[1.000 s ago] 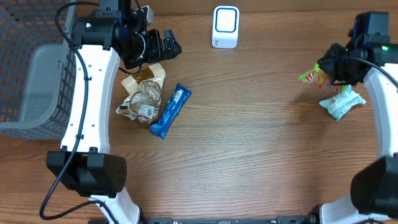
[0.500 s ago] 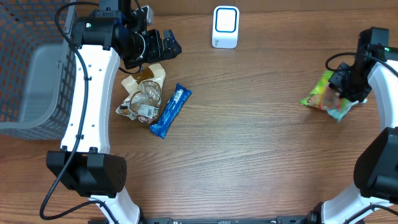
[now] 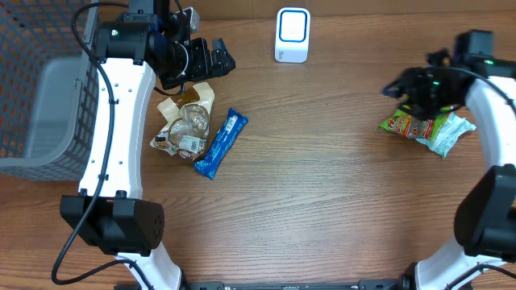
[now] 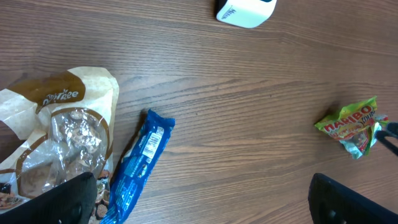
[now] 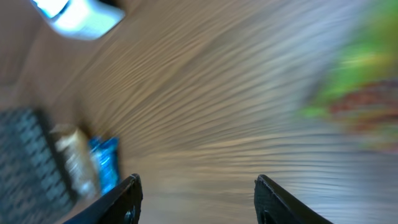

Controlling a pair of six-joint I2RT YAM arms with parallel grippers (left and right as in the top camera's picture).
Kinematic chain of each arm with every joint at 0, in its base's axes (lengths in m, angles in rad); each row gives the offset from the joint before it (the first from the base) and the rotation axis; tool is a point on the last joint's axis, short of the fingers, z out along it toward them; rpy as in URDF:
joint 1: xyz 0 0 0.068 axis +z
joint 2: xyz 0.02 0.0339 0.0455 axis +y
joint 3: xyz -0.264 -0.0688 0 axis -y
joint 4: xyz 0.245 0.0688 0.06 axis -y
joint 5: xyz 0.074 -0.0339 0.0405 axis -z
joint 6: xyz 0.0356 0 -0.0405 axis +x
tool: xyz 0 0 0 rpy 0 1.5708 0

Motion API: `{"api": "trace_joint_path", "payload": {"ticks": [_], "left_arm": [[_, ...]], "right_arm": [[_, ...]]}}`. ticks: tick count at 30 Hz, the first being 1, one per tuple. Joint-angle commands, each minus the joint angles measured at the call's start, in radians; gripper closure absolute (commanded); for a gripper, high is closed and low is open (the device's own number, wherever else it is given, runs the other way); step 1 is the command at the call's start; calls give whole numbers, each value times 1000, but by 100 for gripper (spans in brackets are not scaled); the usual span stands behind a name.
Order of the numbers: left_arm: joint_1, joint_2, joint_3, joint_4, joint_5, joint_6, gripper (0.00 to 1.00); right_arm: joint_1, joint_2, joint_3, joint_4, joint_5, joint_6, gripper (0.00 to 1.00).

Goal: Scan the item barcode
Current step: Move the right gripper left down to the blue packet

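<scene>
Overhead, the mesh basket (image 3: 32,80) is showing, far to the left of the white scanner (image 3: 292,35), its pale grey inside facing the camera. The left wrist view alone is making the lettering on the gummy bag (image 4: 351,124) readable, while the right wrist view is smearing everything into blur. One scanner, one basket and four packets are lying about: the gummy bag, a pale teal packet (image 3: 447,134), a blue bar (image 3: 221,143) and a clear cookie bag (image 3: 185,121). The gummy bag is lying flat on the table, right of the scanner and nearer the robot, touching the teal packet. The right gripper (image 5: 196,199) is hanging just beside it, fingers apart over bare wood. The left gripper (image 4: 199,205), left of the scanner, is standing spread wide, gripping nothing.
</scene>
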Motion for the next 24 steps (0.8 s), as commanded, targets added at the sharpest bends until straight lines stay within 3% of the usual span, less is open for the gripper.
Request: {"api": "trace_joint_path", "payload": {"ticks": [1, 11, 24], "left_arm": [[5, -15, 10, 0, -7, 16, 0], [5, -15, 10, 0, -7, 16, 0], [5, -15, 10, 0, -7, 16, 0]], "right_arm": [[110, -19, 21, 11, -43, 101, 42], [483, -19, -6, 113, 180, 411, 42], [804, -19, -367, 758, 278, 675, 41]]}}
